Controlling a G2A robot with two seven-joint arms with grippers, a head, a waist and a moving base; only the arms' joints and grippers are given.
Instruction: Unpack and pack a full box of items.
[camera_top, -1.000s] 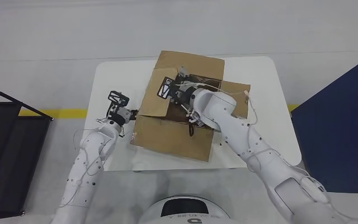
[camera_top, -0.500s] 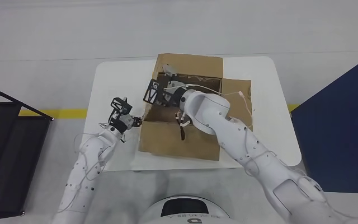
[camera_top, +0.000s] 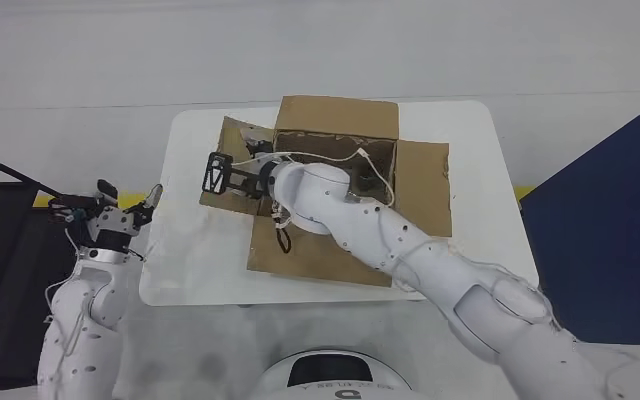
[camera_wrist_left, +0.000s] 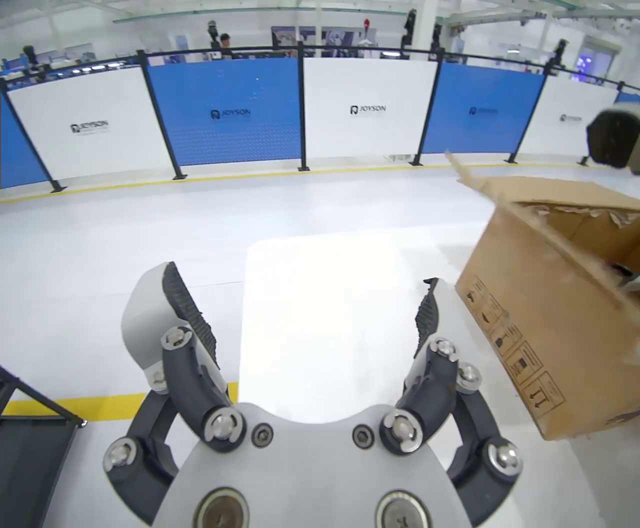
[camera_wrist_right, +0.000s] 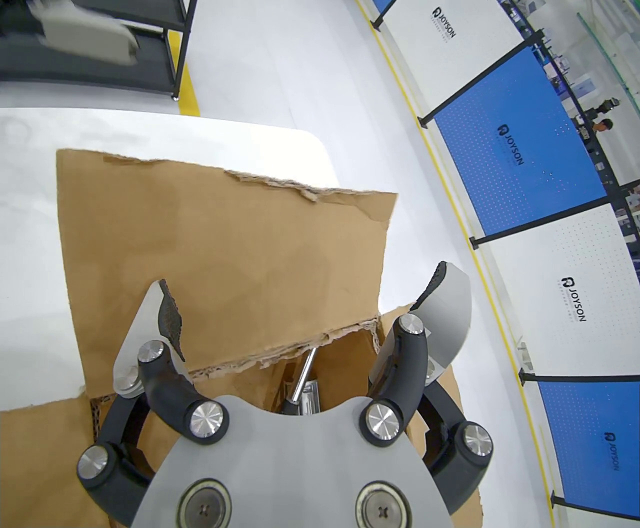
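Box (camera_top: 340, 115) on worktop (camera_top: 200, 260), flaps out. R claw (camera_top: 214, 172) open, empty — over side flap (camera_wrist_right: 225, 240), box mouth under its wrist. L claw (camera_wrist_left: 300, 287) open, empty, box well apart to one side. Cardboard: light, stiffish, edges torn — flaps will bend, don't lift by them. Metal item (camera_wrist_right: 304, 382) inside: hard, prob. slick; grip across rod part.
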